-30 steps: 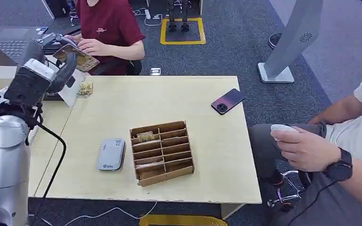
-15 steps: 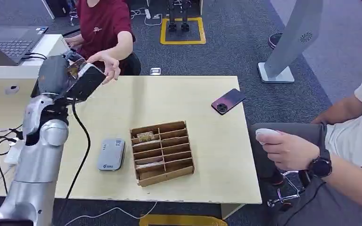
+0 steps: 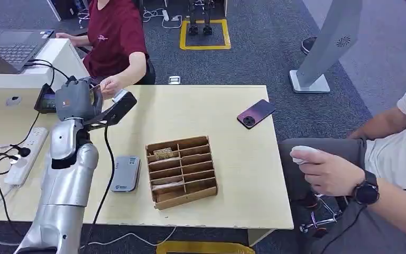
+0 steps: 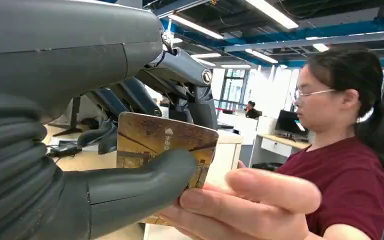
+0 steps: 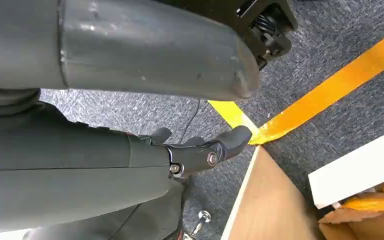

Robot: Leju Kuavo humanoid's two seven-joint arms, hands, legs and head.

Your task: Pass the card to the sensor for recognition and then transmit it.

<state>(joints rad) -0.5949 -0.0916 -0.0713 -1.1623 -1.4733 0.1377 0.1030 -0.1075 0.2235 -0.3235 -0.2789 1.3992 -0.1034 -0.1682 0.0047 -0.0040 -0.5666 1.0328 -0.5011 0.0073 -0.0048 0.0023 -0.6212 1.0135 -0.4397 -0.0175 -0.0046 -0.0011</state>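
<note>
A brown and gold card point(image 4: 172, 139) is pinned under the thick thumb of my left hand point(image 4: 105, 192). A person's hand point(image 4: 250, 202) grips the same card from the other edge. In the head view my left hand point(image 3: 80, 100) is raised over the table's far left corner, meeting the hand point(image 3: 109, 84) of the person in the dark red shirt. The grey card sensor point(image 3: 125, 173) lies flat on the table below my forearm. My right hand point(image 5: 205, 152) hangs beside the table over the carpet, holding nothing, its fingers loosely extended.
A wooden card rack point(image 3: 182, 170) with several slots stands mid-table, right of the sensor. A dark phone point(image 3: 255, 113) lies at the far right. A seated person on the right holds a white controller point(image 3: 303, 153). A laptop point(image 3: 8, 50) and power strip point(image 3: 25, 153) occupy the left desk.
My left arm has swung down and to the right, from beyond the table's left side to its far left corner. The person's hand has reached in and taken hold of the card's edge.
</note>
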